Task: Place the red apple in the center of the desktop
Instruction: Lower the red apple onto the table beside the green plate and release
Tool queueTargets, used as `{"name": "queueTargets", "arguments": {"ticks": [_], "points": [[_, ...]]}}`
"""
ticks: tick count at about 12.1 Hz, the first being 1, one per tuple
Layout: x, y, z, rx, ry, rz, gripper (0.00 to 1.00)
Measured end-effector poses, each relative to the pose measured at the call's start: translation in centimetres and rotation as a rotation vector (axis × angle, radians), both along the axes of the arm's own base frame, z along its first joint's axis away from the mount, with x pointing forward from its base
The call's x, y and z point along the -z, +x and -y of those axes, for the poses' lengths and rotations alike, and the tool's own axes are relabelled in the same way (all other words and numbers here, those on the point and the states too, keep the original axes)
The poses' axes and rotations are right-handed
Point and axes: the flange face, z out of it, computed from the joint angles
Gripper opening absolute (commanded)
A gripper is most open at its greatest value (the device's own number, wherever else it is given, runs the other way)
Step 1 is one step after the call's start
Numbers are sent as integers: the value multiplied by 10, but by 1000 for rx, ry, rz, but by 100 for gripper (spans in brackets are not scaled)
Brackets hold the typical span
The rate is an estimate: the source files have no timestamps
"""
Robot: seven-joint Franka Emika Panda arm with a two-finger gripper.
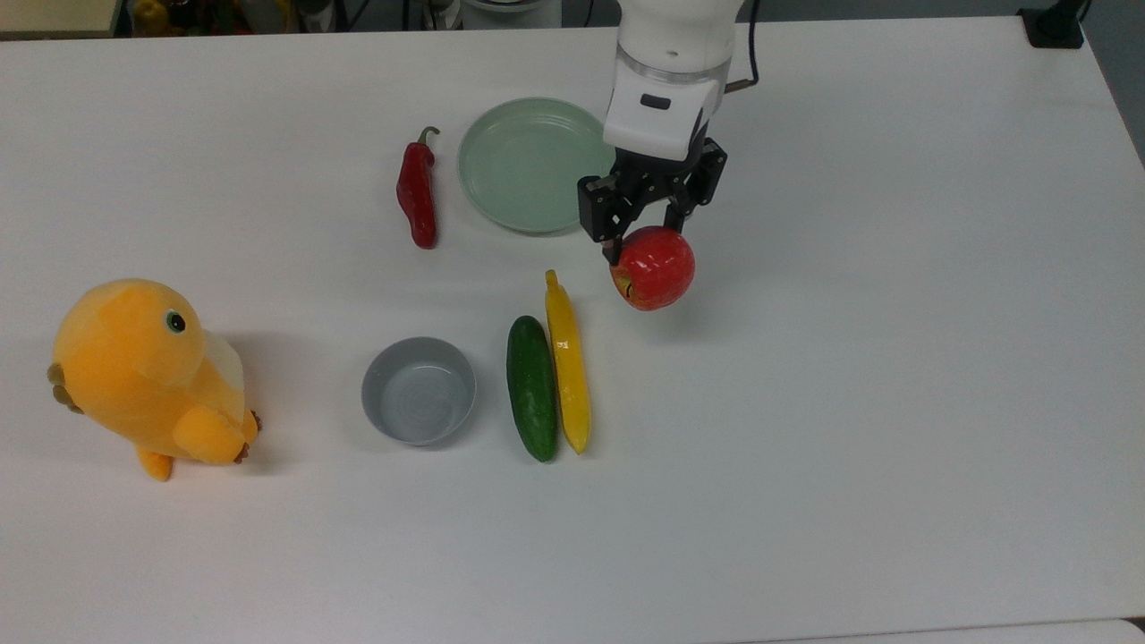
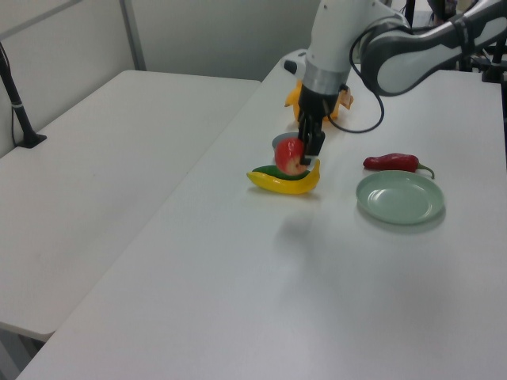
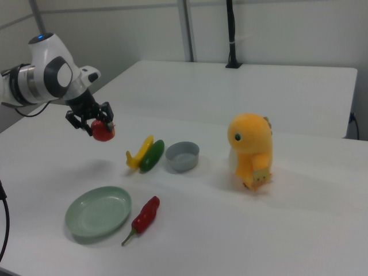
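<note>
The red apple hangs in the air above the white desktop, held by my gripper, which is shut on it. In the top view it is right of the yellow banana and below the green plate's right edge. In the left view the red apple hangs in front of the banana, with my gripper on it. In the right view the red apple floats well above the desktop, with its shadow on the surface below, and my gripper grips it.
A green plate, a red chili pepper, a grey bowl, a cucumber and a yellow banana lie on the table. An orange plush toy stands at the top view's left. Bare surface stretches across the top view's right half.
</note>
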Motion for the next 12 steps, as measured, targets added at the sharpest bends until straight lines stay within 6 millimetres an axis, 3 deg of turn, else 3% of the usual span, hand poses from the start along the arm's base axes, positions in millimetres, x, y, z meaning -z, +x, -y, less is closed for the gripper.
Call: {"name": "queueTargets", "arguments": {"ticks": [3, 9, 10, 11, 12], "points": [[36, -19, -12, 131, 12, -65, 30], [79, -28, -14, 216, 4, -135, 31], [87, -28, -15, 214, 1, -146, 37], [94, -29, -18, 211, -3, -156, 76], [98, -29, -20, 208, -5, -162, 100]]}}
